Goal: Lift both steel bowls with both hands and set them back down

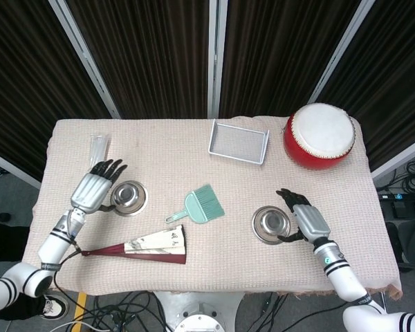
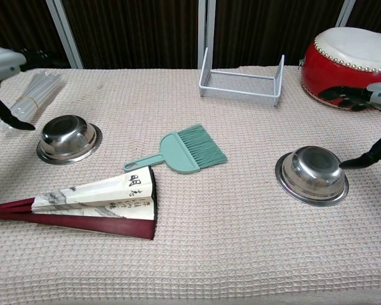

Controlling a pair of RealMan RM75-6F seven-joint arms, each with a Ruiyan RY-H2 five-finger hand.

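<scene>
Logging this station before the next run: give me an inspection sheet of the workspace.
Surface: table under a beige waffle-weave cloth, lying flat.
Job's things: left steel bowl and right steel bowl both rest upside down on the cloth, apart from the hands.
Clutter: teal hand brush, folded fan, white wire rack, red drum, clear packet.
Hands: left hand open beside its bowl; right hand open beside its bowl, fingers spread.
Cables: a tangle on the floor below the table's near edge; more at the right.
Surroundings: dark curtains behind metal poles.
</scene>
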